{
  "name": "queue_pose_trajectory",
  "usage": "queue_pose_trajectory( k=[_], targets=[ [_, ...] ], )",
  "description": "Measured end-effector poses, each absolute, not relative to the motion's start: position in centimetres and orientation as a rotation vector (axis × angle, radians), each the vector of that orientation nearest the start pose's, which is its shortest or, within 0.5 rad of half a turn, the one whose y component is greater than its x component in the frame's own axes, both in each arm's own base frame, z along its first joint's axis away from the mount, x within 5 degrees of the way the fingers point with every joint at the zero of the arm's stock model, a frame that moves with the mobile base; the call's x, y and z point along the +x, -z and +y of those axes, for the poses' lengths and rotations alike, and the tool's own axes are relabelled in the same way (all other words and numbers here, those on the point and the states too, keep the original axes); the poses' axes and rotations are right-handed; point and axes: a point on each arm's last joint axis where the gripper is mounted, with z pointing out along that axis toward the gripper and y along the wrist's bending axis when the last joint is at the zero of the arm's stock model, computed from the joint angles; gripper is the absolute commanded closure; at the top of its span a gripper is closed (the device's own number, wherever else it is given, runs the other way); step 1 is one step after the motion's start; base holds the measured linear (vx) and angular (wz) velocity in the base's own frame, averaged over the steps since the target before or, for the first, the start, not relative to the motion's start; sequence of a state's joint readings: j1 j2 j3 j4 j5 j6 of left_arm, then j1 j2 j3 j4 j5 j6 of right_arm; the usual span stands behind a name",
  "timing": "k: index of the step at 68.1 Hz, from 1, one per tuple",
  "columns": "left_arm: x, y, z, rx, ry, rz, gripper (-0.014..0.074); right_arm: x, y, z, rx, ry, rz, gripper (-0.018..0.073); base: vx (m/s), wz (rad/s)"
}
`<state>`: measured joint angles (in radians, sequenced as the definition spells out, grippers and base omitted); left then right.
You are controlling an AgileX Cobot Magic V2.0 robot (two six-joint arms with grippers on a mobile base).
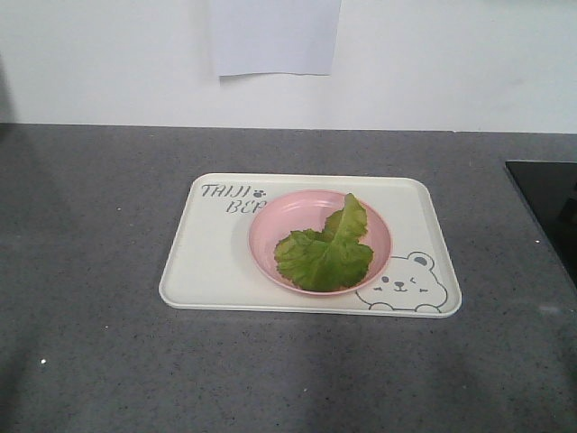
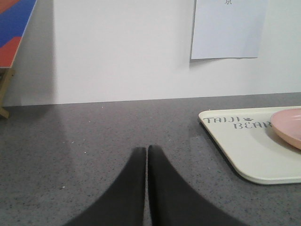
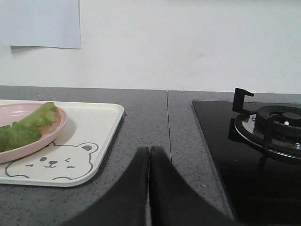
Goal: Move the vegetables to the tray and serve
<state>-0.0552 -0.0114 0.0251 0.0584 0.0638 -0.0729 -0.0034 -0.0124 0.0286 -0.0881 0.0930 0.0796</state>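
Crinkled green lettuce leaves (image 1: 325, 253) sit on a round pink plate (image 1: 270, 230) atop the cream bear-print tray (image 1: 207, 262), between the clenched, empty left gripper (image 2: 147, 155) and right gripper (image 3: 149, 155).

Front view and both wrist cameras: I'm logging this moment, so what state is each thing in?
Lettuce: lying in the pink plate, untouched.
Pink plate: flat on the tray.
Tray: flat on the grey counter.
Left gripper: shut, empty, left of the tray.
Right gripper: shut, empty, between tray and stove.
Stove: no flame visible.
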Motion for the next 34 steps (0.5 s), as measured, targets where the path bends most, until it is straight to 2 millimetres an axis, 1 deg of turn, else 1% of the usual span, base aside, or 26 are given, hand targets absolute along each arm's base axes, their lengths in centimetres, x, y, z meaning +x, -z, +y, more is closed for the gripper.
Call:
queue_pose_trajectory(
  k=[34],
  targets=[
    [5.66,-19.96,-0.28,0.029,0.052,1.561,0.0604,5.67,-19.56,-0.1,0.009,0.009,1.594,0.0568,0.0,0.0]
  ],
)
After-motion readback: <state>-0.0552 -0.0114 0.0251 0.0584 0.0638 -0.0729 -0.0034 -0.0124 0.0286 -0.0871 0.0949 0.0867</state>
